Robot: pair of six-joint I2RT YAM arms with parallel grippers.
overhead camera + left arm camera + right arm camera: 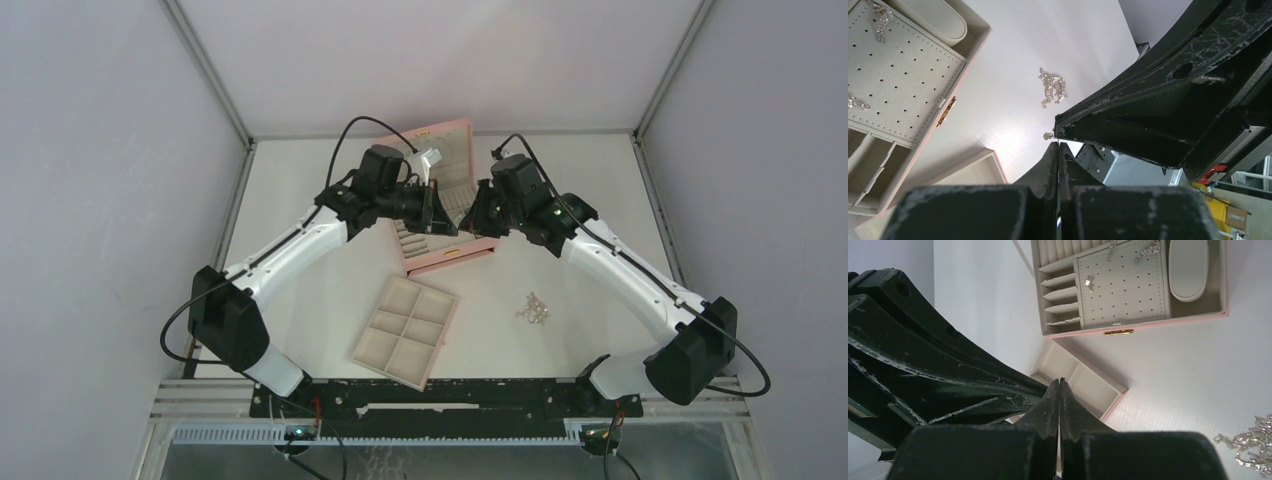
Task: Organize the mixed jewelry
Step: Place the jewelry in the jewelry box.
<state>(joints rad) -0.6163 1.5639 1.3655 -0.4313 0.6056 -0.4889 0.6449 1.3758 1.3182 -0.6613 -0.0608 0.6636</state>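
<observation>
The mixed jewelry lies mostly as a silver pile point(533, 308) on the table right of centre, also seen as a pile point(1053, 87) and a pile point(1255, 445) in the wrist views. A few pieces point(1148, 251) rest on the perforated pad of the open pink box point(455, 140). Both grippers meet tip to tip above the box front. My left gripper point(1058, 144) is shut, with the thin post of a tiny silver earring point(1048, 135) between its tips. The stud touches the tip of my right gripper point(1060, 381), which is shut; whether it pinches the earring is hidden.
The beige six-compartment tray point(405, 330) sits askew near the table's front, below the box. The box's padded slots and oval cushion point(1188, 267) lie under the grippers. Grey walls and a metal frame close in the table on three sides.
</observation>
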